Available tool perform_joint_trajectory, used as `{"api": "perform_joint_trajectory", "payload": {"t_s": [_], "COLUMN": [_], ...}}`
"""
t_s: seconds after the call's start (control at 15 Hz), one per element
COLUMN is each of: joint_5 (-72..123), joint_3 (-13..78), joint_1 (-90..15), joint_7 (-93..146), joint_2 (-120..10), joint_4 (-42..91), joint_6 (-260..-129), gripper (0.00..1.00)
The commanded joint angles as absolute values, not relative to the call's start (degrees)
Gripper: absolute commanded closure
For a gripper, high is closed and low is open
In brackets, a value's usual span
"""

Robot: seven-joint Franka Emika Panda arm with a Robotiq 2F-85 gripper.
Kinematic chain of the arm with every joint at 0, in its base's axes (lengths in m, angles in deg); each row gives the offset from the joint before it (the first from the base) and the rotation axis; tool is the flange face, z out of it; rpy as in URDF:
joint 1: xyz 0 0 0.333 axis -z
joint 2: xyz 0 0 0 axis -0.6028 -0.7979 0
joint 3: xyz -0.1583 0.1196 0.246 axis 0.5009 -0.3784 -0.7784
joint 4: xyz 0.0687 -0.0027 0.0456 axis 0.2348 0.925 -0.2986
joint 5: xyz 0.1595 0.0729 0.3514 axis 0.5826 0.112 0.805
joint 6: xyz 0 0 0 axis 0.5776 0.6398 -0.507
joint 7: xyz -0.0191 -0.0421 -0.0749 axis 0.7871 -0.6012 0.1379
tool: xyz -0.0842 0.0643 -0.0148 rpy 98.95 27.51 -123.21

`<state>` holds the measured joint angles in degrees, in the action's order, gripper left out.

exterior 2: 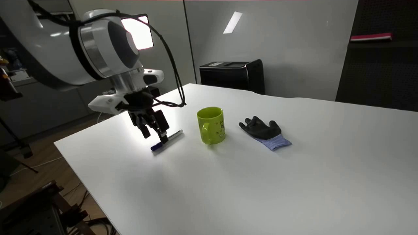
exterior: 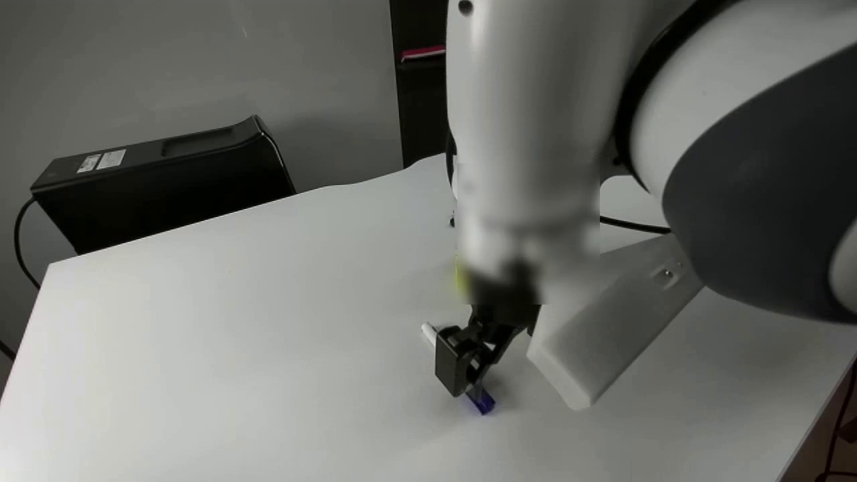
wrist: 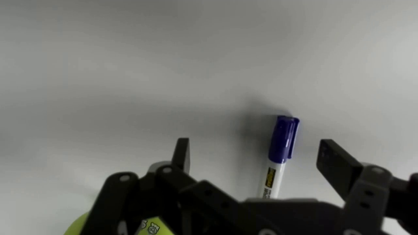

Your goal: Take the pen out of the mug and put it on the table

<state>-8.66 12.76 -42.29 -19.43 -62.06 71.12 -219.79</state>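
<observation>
The pen is a white marker with a dark blue cap (wrist: 283, 140). It lies on the white table, outside the mug, and also shows in both exterior views (exterior: 481, 400) (exterior 2: 175, 134). The yellow-green mug (exterior 2: 214, 127) stands upright beside it. The mug is mostly hidden behind the arm in an exterior view (exterior: 460, 278), and part of it shows at the bottom of the wrist view (wrist: 156, 227). My gripper (wrist: 254, 147) is open, low over the pen. Its fingers stand on either side of the pen with gaps. The pen's white end is hidden by the gripper in the wrist view.
A black glove with a blue cuff (exterior 2: 263, 130) lies on the table (exterior 2: 261, 186) past the mug. A black box-shaped machine (exterior: 167, 181) stands behind the table's back edge. It also shows in an exterior view (exterior 2: 232, 76). A cable loop (exterior 2: 178, 81) hangs from the arm.
</observation>
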Motion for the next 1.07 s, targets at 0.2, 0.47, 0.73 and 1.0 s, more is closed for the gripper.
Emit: {"api": "perform_joint_trajectory", "payload": {"t_s": [0.2,0.47,0.73,1.0], "joint_5": [17.62,31.21,36.99,36.78], "joint_3": [-4.71,0.59,7.15,9.96], "joint_1": [-26.53,-32.50,-38.59,-41.64], "joint_7": [9.46,23.91,31.75,31.30], "joint_2": [-55.55,-50.24,-47.72,-48.03], "joint_4": [69.26,67.22,66.09,66.63], "joint_6": [-206.01,-197.59,-190.14,-191.47], "gripper": [0.00,0.00,0.00,0.00]}}
